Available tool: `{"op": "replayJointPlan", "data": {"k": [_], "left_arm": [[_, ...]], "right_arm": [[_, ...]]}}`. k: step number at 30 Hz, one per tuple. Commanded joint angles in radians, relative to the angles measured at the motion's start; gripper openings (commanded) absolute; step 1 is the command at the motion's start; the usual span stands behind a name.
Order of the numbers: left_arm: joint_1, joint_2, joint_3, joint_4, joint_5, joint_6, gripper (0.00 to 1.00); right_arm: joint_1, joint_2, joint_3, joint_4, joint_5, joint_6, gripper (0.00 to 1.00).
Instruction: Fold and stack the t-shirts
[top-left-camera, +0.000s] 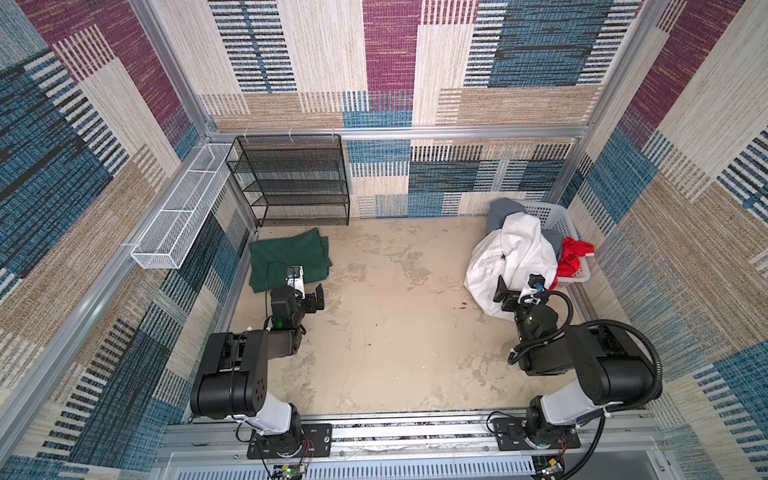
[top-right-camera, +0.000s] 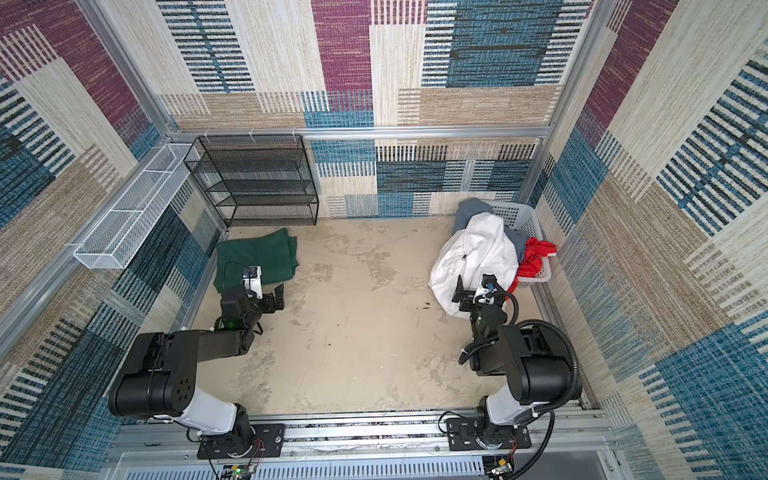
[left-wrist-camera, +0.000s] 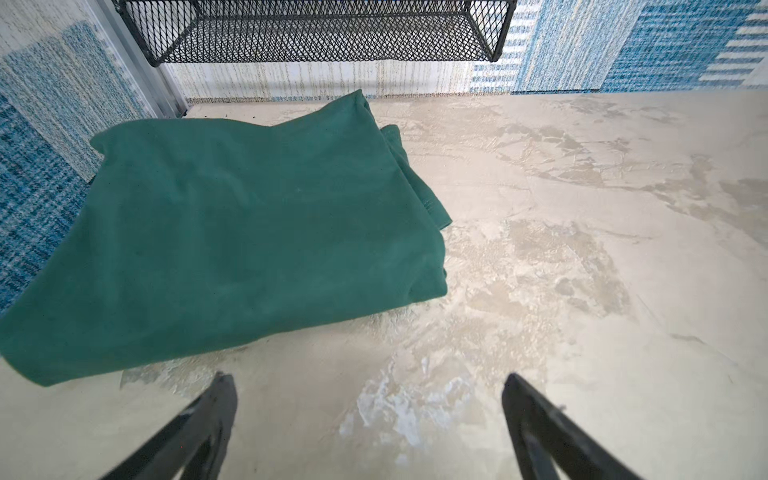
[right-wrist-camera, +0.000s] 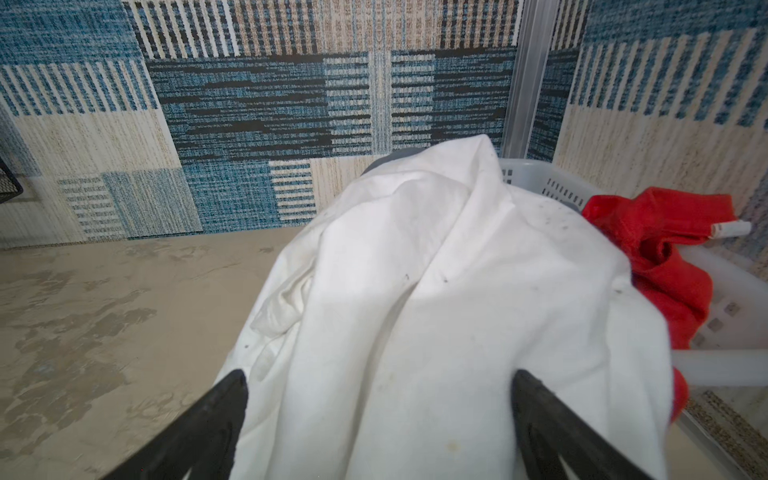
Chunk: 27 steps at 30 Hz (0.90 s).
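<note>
Fingers on both arms are standing spread wide and gripping nothing. The left fingers (left-wrist-camera: 203, 428) are hovering above bare counter (left-wrist-camera: 582, 291), tips pointing toward the back wall. Just ahead of them, off to that arm's left, the green t-shirt (left-wrist-camera: 232, 232) is lying folded into a rough rectangle. Its layered edges are showing along the side nearer the middle of the counter. Its near hem is sitting close to the left fingertip, apart from it. Beyond the shirt, a black mesh shelf (top-left-camera: 291, 183) is standing against the back wall. A white wire tray (top-left-camera: 178, 216) is hanging on the side wall further to the left.

The right fingers (right-wrist-camera: 199, 432) are reaching over the white t-shirt (right-wrist-camera: 436, 311), and the crumpled cloth is filling the gap between them; whether they are touching it I cannot tell. That shirt is spilling out of the pale basket (right-wrist-camera: 536, 174) and down onto the counter. Past the fingers and to their right, the red t-shirt (right-wrist-camera: 665, 257) is lying bunched in the basket and hanging over its rim. Further back, in both top views, the grey t-shirt (top-left-camera: 500, 212) is showing behind the white one at the basket's far end.
</note>
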Motion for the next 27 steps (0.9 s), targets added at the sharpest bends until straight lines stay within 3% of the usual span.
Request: {"op": "replayJointPlan", "data": {"k": [1, 27], "left_arm": [[-0.012, -0.004, 0.0, 0.008, -0.009, -0.008, 1.0], [-0.013, -0.003, -0.004, 0.017, 0.02, 0.005, 1.0]], "right_arm": [[0.0, -0.001, -0.002, 0.026, -0.01, 0.007, 0.98], [0.0, -0.001, 0.001, 0.024, -0.007, 0.007, 0.98]]}}
